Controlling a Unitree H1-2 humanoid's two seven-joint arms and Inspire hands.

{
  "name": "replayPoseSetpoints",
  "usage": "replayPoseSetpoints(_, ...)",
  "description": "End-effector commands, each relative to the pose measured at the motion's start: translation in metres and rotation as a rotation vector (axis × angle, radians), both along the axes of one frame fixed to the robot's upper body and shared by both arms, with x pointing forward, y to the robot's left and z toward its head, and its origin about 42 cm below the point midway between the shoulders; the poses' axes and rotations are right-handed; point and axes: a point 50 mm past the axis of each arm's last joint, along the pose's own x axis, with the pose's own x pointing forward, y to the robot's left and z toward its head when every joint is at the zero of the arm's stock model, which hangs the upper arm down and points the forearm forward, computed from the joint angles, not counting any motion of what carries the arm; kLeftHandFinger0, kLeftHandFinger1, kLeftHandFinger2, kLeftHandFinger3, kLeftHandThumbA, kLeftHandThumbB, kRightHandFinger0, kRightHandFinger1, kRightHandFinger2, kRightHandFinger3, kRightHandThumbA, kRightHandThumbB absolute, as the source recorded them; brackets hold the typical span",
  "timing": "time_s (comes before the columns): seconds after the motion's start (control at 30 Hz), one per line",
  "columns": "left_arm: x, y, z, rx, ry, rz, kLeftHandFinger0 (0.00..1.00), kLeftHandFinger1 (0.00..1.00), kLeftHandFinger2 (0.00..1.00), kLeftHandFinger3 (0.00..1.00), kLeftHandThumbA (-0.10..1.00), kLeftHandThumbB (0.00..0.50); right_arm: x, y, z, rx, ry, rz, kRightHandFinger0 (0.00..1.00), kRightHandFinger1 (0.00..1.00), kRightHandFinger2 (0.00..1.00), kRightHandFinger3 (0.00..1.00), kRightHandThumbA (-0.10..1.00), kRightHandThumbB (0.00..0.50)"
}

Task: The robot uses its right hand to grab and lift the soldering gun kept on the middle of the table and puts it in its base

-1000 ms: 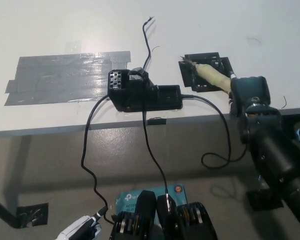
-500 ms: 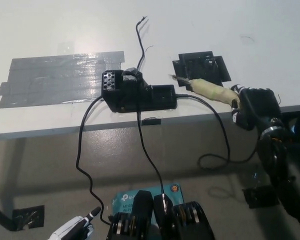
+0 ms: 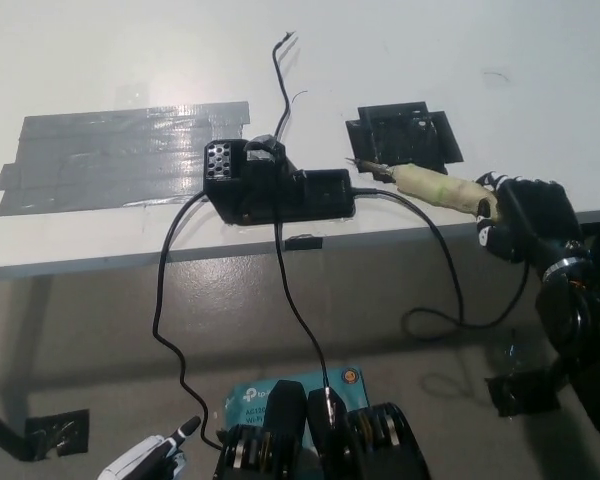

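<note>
So the black right hand (image 3: 525, 222) has its fingers wrapped around the back end of the soldering gun with the cream-coloured handle (image 3: 435, 186), right at the front edge of the white desk (image 3: 400, 40) toward its right side. Compared with a second ago the gun has come off the small black taped square (image 3: 402, 135) it was lying on: back then the whole thing sat across that patch, now only the metal tip reaches its front edge and the handle trails out toward the desk's front edge, pointing roughly at the black boxy base unit (image 3: 276, 185) that sits mid-desk near the front edge, next to the big grey duct-tape patch (image 3: 120, 155). I'd say the grab is done and we're into the carry, with the gun just beside the base's right end but not in it yet. The cable (image 3: 450, 290) dangling off the front edge could tug. The white left hand (image 3: 145, 462) rests low at the bottom left, can't tell how its fingers are.
</note>
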Motion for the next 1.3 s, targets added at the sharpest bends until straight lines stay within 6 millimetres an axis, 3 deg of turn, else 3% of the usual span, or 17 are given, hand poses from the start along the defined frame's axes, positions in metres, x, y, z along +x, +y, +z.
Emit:
replayPoseSetpoints(0.0,0.004,0.004,0.008,0.021,-0.029,-0.009,0.00,0.00,0.00,0.00,1.00,0.500,0.004,0.000,0.007,0.043,-0.043,0.001,0.00,0.12,0.40,0.06,-0.10,0.000)
replayPoseSetpoints(0.07,0.004,0.003,0.007,0.021,-0.032,-0.015,0.00,0.00,0.00,0.00,1.00,0.500,0.006,0.004,0.005,0.030,-0.039,-0.008,0.00,0.18,0.53,0.14,-0.10,0.000)
replayPoseSetpoints(0.13,0.004,0.003,0.006,0.021,-0.028,-0.013,0.00,0.00,0.00,0.00,1.00,0.500,0.007,0.009,0.005,0.022,-0.047,-0.001,0.00,0.25,0.60,0.21,-0.10,0.000)
replayPoseSetpoints(0.33,0.004,0.000,0.007,0.020,-0.020,-0.016,0.00,0.01,0.01,0.00,1.00,0.500,0.010,0.021,0.012,0.021,-0.079,0.002,0.00,0.28,0.63,0.37,-0.10,0.000)
replayPoseSetpoints(0.4,0.002,-0.001,0.007,0.027,-0.020,-0.015,0.00,0.00,0.00,0.00,1.00,0.500,0.012,0.025,0.016,0.025,-0.074,-0.010,0.00,0.22,0.52,0.30,-0.10,0.000)
replayPoseSetpoints(0.43,0.002,-0.001,0.006,0.025,-0.020,-0.018,0.00,0.00,0.00,0.00,1.00,0.500,0.013,0.027,0.019,0.025,-0.068,-0.017,0.00,0.23,0.52,0.34,-0.10,0.000)
replayPoseSetpoints(0.47,0.002,0.000,0.005,0.029,-0.019,-0.022,0.00,0.00,0.00,0.00,1.00,0.500,0.014,0.029,0.021,0.027,-0.073,-0.016,0.00,0.19,0.46,0.32,-0.10,0.000)
replayPoseSetpoints(0.5,0.002,0.000,0.006,0.029,-0.020,-0.020,0.00,0.00,0.00,0.00,1.00,0.500,0.014,0.030,0.022,0.027,-0.074,-0.015,0.00,0.15,0.39,0.26,-0.10,0.000)
replayPoseSetpoints(0.53,0.001,0.000,0.005,0.025,-0.019,-0.020,0.00,0.00,0.00,0.00,1.00,0.500,0.015,0.032,0.025,0.035,-0.084,-0.012,0.00,0.08,0.34,0.13,-0.10,0.014)
replayPoseSetpoints(0.57,0.001,0.000,0.004,0.023,-0.017,-0.022,0.00,0.00,0.00,0.00,1.00,0.500,0.016,0.033,0.028,0.051,-0.098,-0.005,0.00,0.08,0.40,0.07,-0.10,0.004)
replayPoseSetpoints(0.63,0.000,0.001,0.003,0.030,-0.015,-0.024,0.00,0.00,0.00,0.00,1.00,0.500,0.015,0.036,0.032,0.062,-0.092,-0.005,0.00,0.10,0.51,0.10,-0.10,0.000)
replayPoseSetpoints(0.8,-0.002,0.002,-0.001,0.021,-0.001,-0.014,0.00,0.00,0.00,0.00,1.00,0.500,0.014,0.028,0.038,0.145,-0.167,0.018,0.00,0.14,0.57,0.14,-0.10,0.016)
replayPoseSetpoints(0.97,-0.002,0.004,-0.001,0.041,0.003,-0.008,0.00,0.00,0.01,0.00,1.00,0.500,0.015,0.022,0.047,0.223,-0.165,-0.031,0.00,0.28,0.68,0.41,-0.10,0.000)
replayPoseSetpoints(1.03,-0.002,0.005,-0.003,0.031,0.002,-0.002,0.00,0.00,0.00,0.00,1.00,0.500,0.015,0.017,0.054,0.262,-0.210,-0.017,0.00,0.27,0.66,0.40,-0.10,0.020)
replayPoseSetpoints(1.13,0.000,0.006,-0.005,0.034,0.004,-0.004,0.00,0.00,0.00,0.00,1.00,0.500,0.015,0.010,0.066,0.286,-0.246,-0.009,0.00,0.23,0.60,0.40,-0.10,0.013)
replayPoseSetpoints(1.2,-0.002,0.006,-0.005,0.034,0.011,0.004,0.00,0.00,0.00,0.00,1.00,0.500,0.017,0.009,0.067,0.289,-0.243,-0.010,0.00,0.23,0.60,0.40,-0.10,0.014)
replayPoseSetpoints(1.27,-0.003,0.006,-0.006,0.046,0.013,0.006,0.00,0.00,0.00,0.00,1.00,0.500,0.018,0.006,0.072,0.299,-0.252,-0.010,0.00,0.27,0.64,0.42,-0.10,0.046)
